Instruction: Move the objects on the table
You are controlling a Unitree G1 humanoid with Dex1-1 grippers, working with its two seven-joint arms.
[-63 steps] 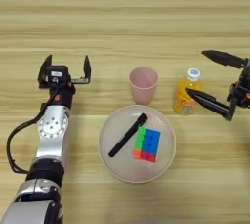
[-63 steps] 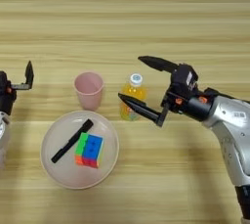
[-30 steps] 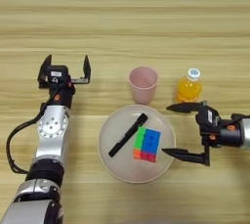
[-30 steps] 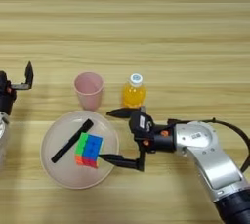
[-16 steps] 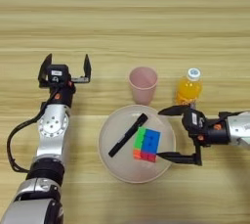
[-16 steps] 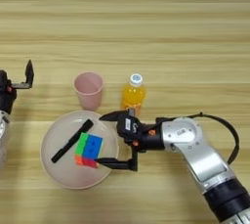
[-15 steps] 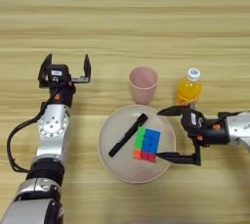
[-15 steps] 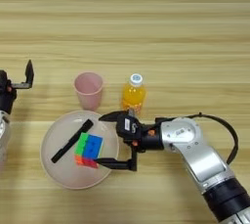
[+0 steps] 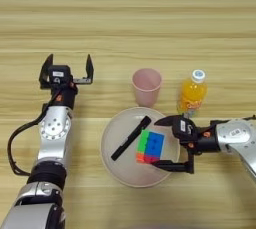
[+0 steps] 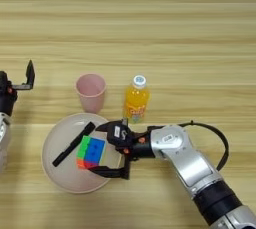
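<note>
two black fingers of the right gripper [image 9: 166, 143] stand wide apart at the puzzle cube's [image 9: 150, 146] three o'clock side, bracketing it for a grasp. the cube lies in the beige plate [image 9: 114, 166] beside a black marker [image 9: 130, 138]. the orange bottle [image 9: 191, 93] stands at the plate's two o'clock, the pink cup [image 9: 146, 87] at twelve. the left gripper [image 9: 67, 73], open, idles at nine o'clock on the table [image 9: 150, 23].
</note>
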